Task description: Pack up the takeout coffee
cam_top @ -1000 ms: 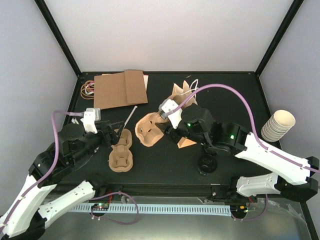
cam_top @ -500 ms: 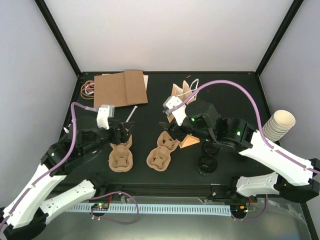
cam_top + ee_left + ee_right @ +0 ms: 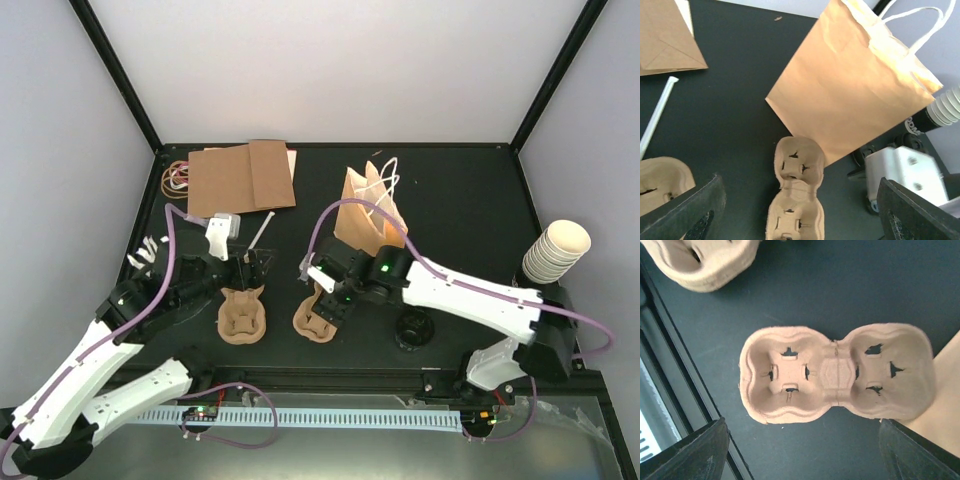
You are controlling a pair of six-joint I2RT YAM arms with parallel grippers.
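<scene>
On the dark desk [image 3: 480,200], a brown paper bag [image 3: 368,208] stands toward the back edge. In front of it my right gripper [image 3: 328,295] hangs released, jaws wide, over a two-pocket pulp tray [image 3: 320,318]. The left gripper [image 3: 250,268] is also spread and empty, above a second tray [image 3: 241,315]. The takeout coffee [image 3: 412,328] cups are stacked at the far right, and loose dark lids sit near the front edge, just right of the first tray. I'd grasp one cup below its rim, keep it level, and lower it straight into a pocket.
</scene>
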